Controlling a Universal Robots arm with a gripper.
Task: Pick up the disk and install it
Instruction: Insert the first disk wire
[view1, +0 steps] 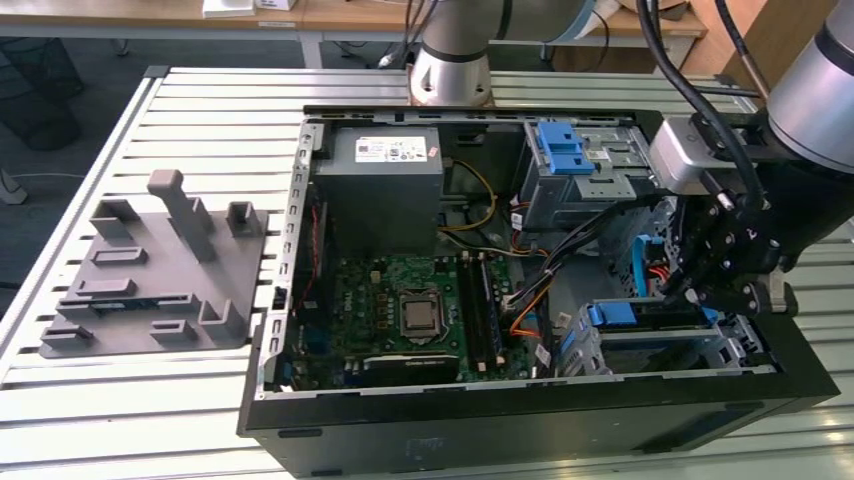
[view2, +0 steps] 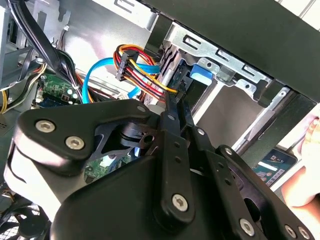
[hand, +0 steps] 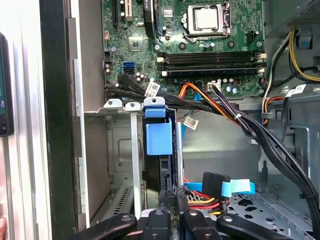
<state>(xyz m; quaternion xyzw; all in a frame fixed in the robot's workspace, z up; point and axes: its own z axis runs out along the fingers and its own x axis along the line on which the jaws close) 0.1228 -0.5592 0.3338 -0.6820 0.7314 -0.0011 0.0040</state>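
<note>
The disk (view1: 617, 314) sits edge-up in the metal drive cage (view1: 727, 345) at the front corner of the open computer case, on the exterior view's right. Its blue carrier tab (hand: 159, 137) stands above the cage rails, with the dark drive body below it. The same blue tab (view2: 201, 75) also appears in the second wrist view. My gripper (view1: 697, 292) hangs just over the cage. The fingers (hand: 169, 197) are pressed together, and their tips (view2: 172, 102) reach the disk's cable-side end. Whether they touch it is not clear.
Red, yellow and black power leads (view2: 137, 67) and a blue data cable (hand: 235, 187) crowd the space beside the cage. Motherboard (view1: 414, 310), grey power supply (view1: 380, 185) and another blue-fronted bay (view1: 567, 150) fill the case. A grey fixture (view1: 147, 270) lies on the table. A person's hand (view2: 307, 165) and a phone (view2: 272, 162) are outside the case wall.
</note>
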